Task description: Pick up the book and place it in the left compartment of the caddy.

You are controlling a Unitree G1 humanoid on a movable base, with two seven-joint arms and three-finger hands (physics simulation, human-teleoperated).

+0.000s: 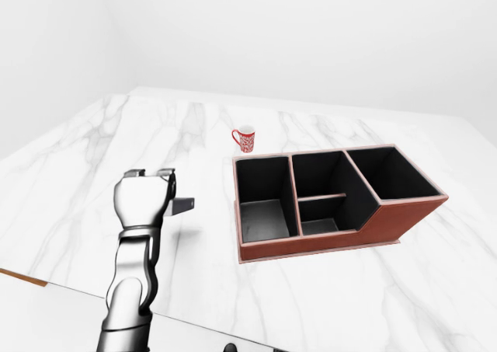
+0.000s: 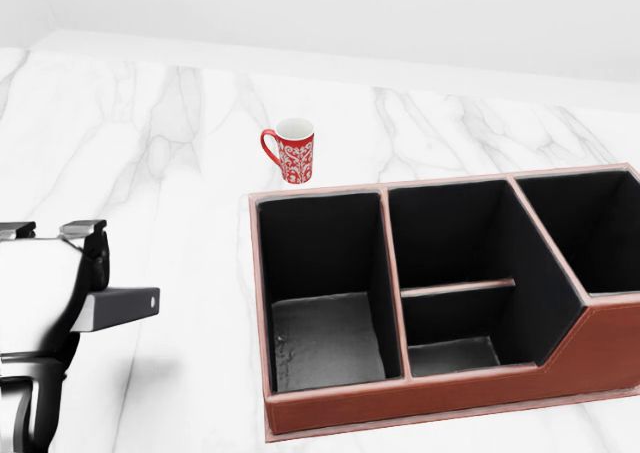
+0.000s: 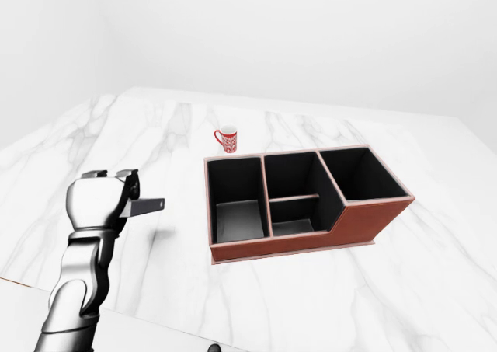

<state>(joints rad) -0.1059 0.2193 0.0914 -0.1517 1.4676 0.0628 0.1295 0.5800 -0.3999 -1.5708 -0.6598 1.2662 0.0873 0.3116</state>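
My left hand (image 2: 82,273) is shut on the book (image 2: 122,306), a thin dark slab that sticks out level to the right of the fingers, held above the marble table with its shadow below. In the left-eye view the hand (image 1: 147,199) and book (image 1: 183,205) are left of the caddy (image 1: 311,247). The caddy (image 2: 320,192) is a brown leather box with black-lined compartments. Its left compartment (image 2: 325,303) is empty and lies to the right of the book. My right hand is not in view.
A red patterned mug (image 2: 291,151) stands on the white marble table (image 2: 180,123) just above the caddy's left compartment in the head view. The table's near edge (image 1: 46,284) runs along the bottom of the left-eye view.
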